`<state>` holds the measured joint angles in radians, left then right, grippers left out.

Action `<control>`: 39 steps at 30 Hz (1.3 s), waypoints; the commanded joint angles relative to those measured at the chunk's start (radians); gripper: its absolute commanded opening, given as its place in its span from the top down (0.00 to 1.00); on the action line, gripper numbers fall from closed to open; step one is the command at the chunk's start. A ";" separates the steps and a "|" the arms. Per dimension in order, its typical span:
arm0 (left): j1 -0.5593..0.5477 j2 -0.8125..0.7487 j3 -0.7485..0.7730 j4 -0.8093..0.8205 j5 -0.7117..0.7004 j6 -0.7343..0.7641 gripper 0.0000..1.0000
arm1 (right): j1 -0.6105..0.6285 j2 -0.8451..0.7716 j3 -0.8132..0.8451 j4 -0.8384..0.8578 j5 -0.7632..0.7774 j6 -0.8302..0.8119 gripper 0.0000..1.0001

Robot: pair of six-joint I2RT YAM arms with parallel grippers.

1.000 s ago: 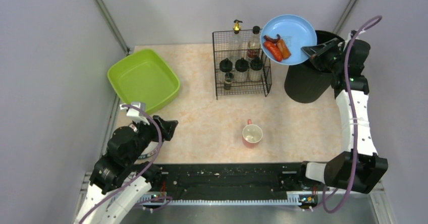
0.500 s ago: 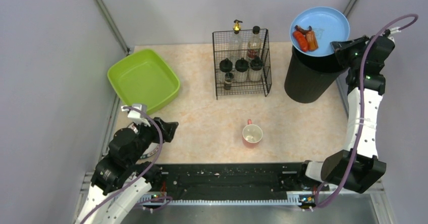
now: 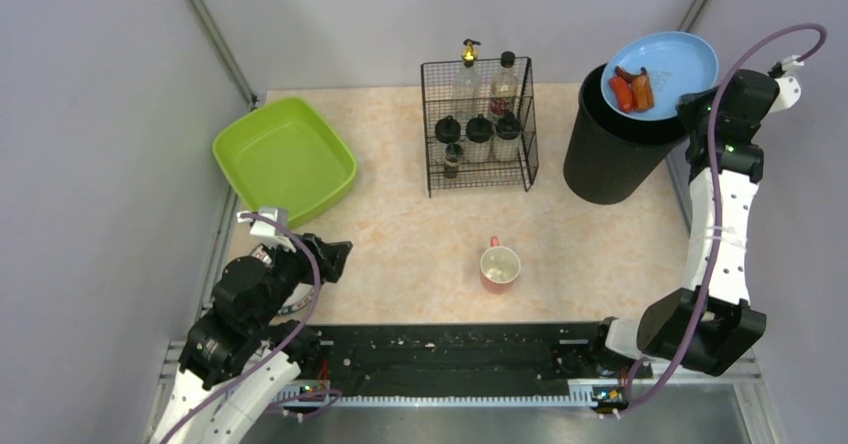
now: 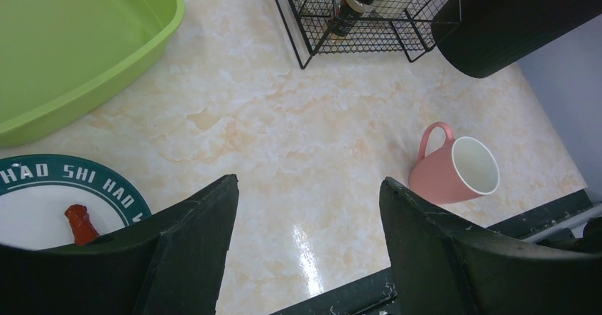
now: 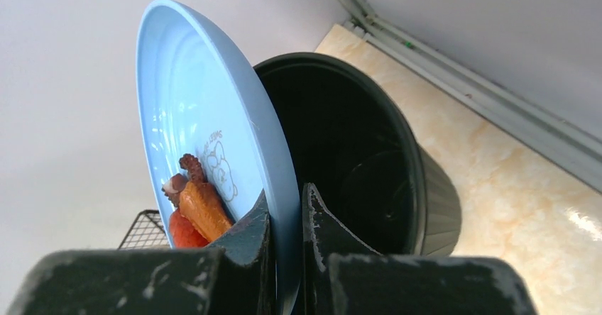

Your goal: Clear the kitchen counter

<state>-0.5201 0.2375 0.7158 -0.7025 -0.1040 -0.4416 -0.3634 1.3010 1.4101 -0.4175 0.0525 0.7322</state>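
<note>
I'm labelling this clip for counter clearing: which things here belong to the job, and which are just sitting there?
In the job: blue plate with food scraps, held by the right gripper over the black bin; pink mug; white plate with a red scrap; probably the green tub.
Just there: wire rack of bottles; black rail.

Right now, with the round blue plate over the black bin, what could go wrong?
The right gripper pinches the round blue plate only at its rim, so it might slip into the black ribbed bin. The orange-red food pieces, near the bin's rim, could land on the beige stone-look counter.
</note>
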 commanded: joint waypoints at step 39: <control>-0.003 -0.012 -0.010 0.055 -0.016 0.018 0.21 | 0.385 -0.090 -0.221 0.701 0.539 -1.057 1.00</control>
<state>-0.5201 0.2245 0.7105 -0.7013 -0.1143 -0.4389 -0.0303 1.2736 1.1824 0.0521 0.5182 -0.1776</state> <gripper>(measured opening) 0.787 0.077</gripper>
